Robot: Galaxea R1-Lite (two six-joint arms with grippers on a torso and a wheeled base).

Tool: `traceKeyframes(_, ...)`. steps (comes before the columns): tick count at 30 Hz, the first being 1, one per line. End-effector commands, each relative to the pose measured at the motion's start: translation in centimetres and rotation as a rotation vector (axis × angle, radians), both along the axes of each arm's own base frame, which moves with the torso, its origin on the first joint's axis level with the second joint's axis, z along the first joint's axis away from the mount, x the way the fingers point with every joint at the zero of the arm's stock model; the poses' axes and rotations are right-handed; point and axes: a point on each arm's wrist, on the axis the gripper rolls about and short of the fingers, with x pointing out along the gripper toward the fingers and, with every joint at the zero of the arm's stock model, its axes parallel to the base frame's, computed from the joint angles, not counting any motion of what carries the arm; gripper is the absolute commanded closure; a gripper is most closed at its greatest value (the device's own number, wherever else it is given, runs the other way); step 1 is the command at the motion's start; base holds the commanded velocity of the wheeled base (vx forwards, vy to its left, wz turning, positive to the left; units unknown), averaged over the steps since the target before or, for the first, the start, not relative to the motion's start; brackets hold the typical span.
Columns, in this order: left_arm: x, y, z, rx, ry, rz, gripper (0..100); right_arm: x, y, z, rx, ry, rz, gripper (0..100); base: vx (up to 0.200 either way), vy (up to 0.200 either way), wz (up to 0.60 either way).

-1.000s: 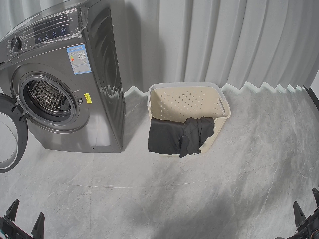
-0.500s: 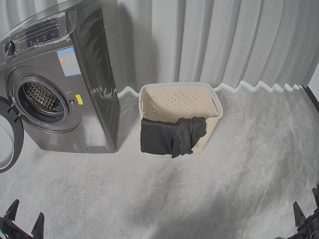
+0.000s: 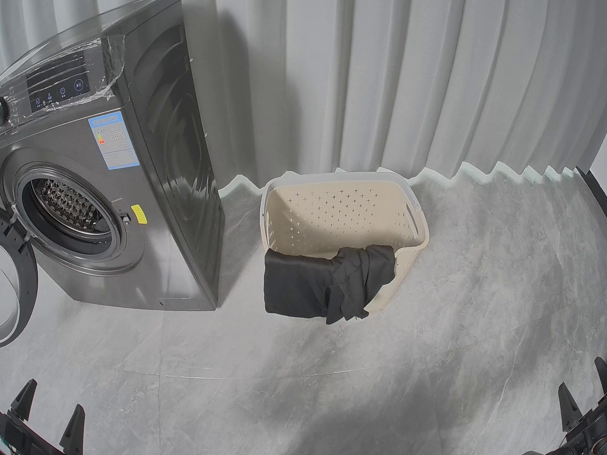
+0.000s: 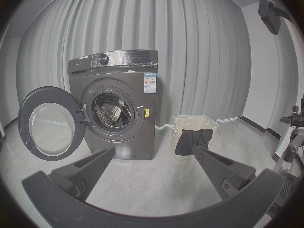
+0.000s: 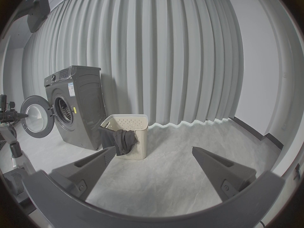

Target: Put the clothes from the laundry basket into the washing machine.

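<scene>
Clothes [image 3: 316, 282] draped over the laundry basket [image 3: 341, 213] rim may tip it if the left gripper [image 4: 152, 148] or right gripper [image 5: 153, 149], both wide open, yanks.

we see a pale grey, marble-patterned floor [image 3: 392, 374] carrying two items: the washing machine [image 3: 161, 178] at the left and, near it on its right but not touching it, the cream laundry basket [image 3: 344, 213]. both stand upright close to the white curtain [image 3: 392, 64], whose hem meets the floor behind them.
</scene>
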Motion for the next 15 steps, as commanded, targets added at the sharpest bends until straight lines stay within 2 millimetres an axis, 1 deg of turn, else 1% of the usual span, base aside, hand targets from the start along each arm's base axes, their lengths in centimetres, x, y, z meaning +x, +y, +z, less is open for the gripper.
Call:
traceKeyframes(1,0.0,0.0,-0.4,-0.001,-0.003,0.0,0,-0.1,0.0,-0.4,0.002,0.0,-0.002,0,0.2,0.0,0.0)
traceKeyframes(5,0.0,0.0,-0.4,-0.001,-0.003,0.0,0,0.0,0.0,-0.4,0.003,-0.002,0.002,0,0.2,0.0,0.0)
traceKeyframes(12,0.0,0.0,-0.4,-0.003,-0.003,0.0,0,0.0,0.0,-0.4,0.009,-0.007,0.001,0,0.0,0.0,0.0)
traceKeyframes(13,0.0,0.0,-0.4,-0.001,-0.003,0.0,0,-0.2,0.0,0.6,0.009,-0.058,0.005,0,0.0,0.0,0.0)
traceKeyframes(15,0.0,0.0,-0.4,-0.003,-0.003,0.0,0,-1.5,0.0,4.2,0.034,-0.213,0.013,0,0.0,0.0,0.0)
